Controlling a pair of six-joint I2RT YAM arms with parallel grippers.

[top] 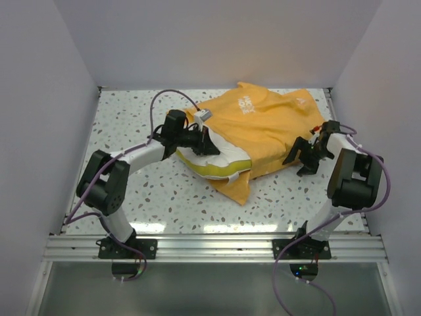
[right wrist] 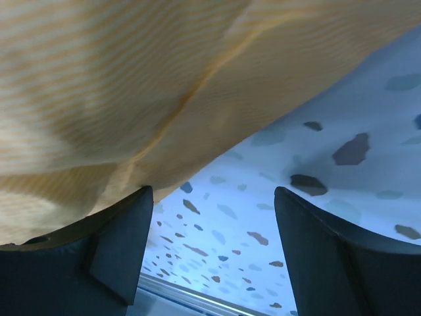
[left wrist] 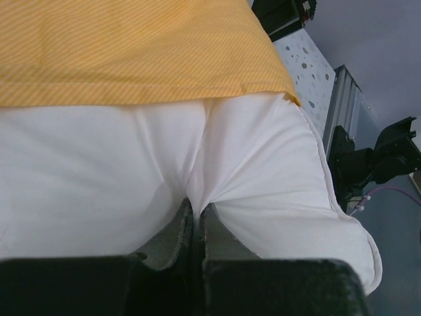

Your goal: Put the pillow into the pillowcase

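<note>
The pillow (top: 220, 161) lies largely inside the pillowcase (top: 263, 122). Only its near-left end shows, white with a yellow-green strip along the near edge, poking out of the case's mouth. Our left gripper (left wrist: 196, 212) is at that bare end, its fingers closed tight on a fold of the pillow's white cover, which puckers into creases running to the pinch. From those fingers the rest of the pillow lies ahead and to the right, under the orange cloth. We judge its long axis runs from the bare end toward the far right, so the push has to follow that line.

The left arm reaches out well above the table, forearm nearly level, wrist turned toward the pillow. The right gripper (right wrist: 212, 197) sits at the pillow's opposite, right side, low over the speckled table (right wrist: 342, 118). Its fingers are spread apart and hold nothing, and the case's edge hangs just beside one finger, unclamped. The left arm is the one on the pillow. We think the right must catch that cloth edge to brace the case.
</note>
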